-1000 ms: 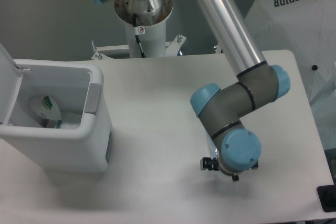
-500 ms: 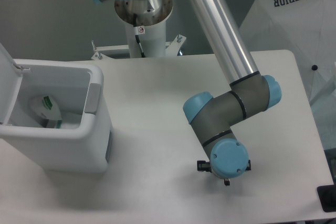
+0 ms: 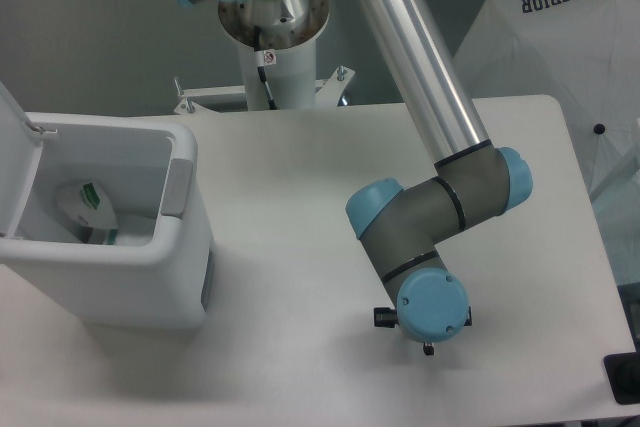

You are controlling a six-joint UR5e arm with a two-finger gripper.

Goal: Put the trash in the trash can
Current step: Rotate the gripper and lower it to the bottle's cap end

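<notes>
The boxy white plastic trash can (image 3: 185, 277) sits well left of the grey-and-blue arm wrist (image 3: 432, 305) over the bench (image 3: 300, 197), and its fingers are hidden underneath, so can't tell if they're apart or holding anything.

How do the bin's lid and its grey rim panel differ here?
The lid is white and flipped up at the bin's left edge; the grey panel sits low on the right rim. The lid is cut off by the frame; the panel shows whole. Both belong to the bin.
</notes>
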